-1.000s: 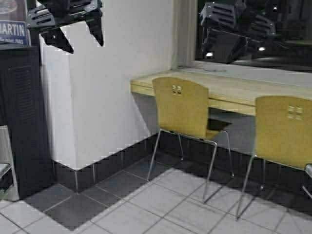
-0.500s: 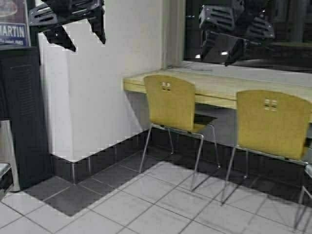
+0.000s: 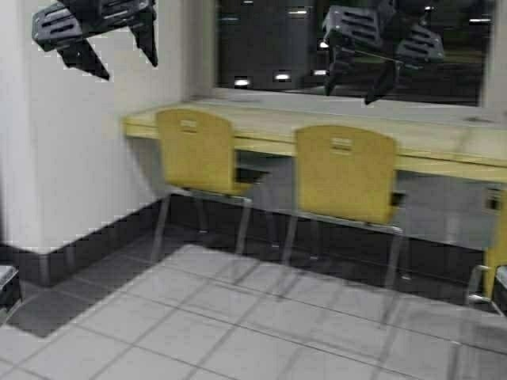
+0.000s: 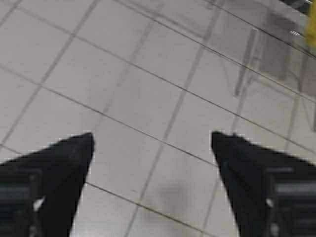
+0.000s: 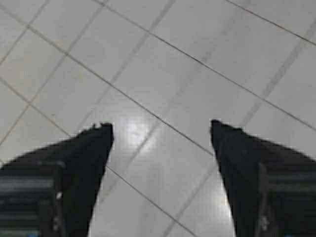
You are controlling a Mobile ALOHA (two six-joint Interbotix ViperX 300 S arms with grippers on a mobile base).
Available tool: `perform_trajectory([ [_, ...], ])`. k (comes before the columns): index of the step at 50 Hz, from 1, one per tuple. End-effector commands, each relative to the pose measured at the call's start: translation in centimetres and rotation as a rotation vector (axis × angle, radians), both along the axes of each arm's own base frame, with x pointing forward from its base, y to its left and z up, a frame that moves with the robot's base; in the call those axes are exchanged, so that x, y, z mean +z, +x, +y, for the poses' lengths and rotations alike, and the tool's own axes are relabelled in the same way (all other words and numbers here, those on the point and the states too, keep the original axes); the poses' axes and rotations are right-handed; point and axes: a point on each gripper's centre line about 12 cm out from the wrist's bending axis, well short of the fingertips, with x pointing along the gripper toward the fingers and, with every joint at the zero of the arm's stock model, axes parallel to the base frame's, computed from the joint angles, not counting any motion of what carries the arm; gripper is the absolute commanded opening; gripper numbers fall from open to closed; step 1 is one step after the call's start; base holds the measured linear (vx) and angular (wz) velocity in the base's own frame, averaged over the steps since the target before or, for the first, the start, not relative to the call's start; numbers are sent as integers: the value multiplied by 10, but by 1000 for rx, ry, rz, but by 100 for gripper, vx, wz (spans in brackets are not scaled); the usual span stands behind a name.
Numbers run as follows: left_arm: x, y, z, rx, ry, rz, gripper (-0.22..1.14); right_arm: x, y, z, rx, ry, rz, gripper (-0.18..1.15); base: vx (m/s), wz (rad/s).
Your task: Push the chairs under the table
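Note:
Two yellow-tan chairs stand at the table [image 3: 432,146], a long pale counter under the window. The left chair [image 3: 196,150] and the middle chair [image 3: 344,174] face the counter with their seats partly beneath it. A sliver of a third chair [image 3: 498,261] shows at the right edge. Both arms are raised in front of me, well short of the chairs. My left gripper [image 3: 127,67] [image 4: 152,136] is open over bare floor tiles, with thin chair legs [image 4: 245,64] farther off. Over tiles as well, my right gripper [image 5: 160,126] [image 3: 350,93] is open and holds nothing.
A white wall corner [image 3: 71,158] with a dark tiled base juts out on the left. A dark window [image 3: 261,39] runs above the counter. A dark object [image 3: 6,289] sits at the lower left edge. Pale floor tiles [image 3: 238,317] stretch between me and the chairs.
The robot has moved: the whole scene has slid left in the high view. The black cabinet has left the view, and more counter plus a third chair's edge has appeared on the right.

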Motion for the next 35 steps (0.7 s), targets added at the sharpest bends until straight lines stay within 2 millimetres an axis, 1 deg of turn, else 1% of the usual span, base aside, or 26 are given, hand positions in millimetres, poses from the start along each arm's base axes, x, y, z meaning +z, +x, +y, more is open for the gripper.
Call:
perform_trajectory([
  [1, 0, 7, 0, 7, -1, -4, 101, 14, 5, 1, -4, 15, -39, 93, -26, -39],
  [6, -5, 7, 0, 7, 4, 10, 101, 13, 4, 0, -5, 13, -36, 93, -25, -31],
  [14, -7, 8, 0, 3, 10, 13, 101, 14, 3, 0, -9, 20, -30, 93, -20, -20],
  [23, -19, 12, 2, 2, 35, 34, 101, 9, 3, 0, -15, 23, -16, 93, -17, -17],
  [31, -12, 10, 3, 5, 26, 20, 101, 14, 3, 0, -24, 38, -23, 93, -15, -22],
  [35, -9, 8, 3, 6, 22, 12, 101, 11, 3, 0, -24, 35, -16, 93, -8, -33],
])
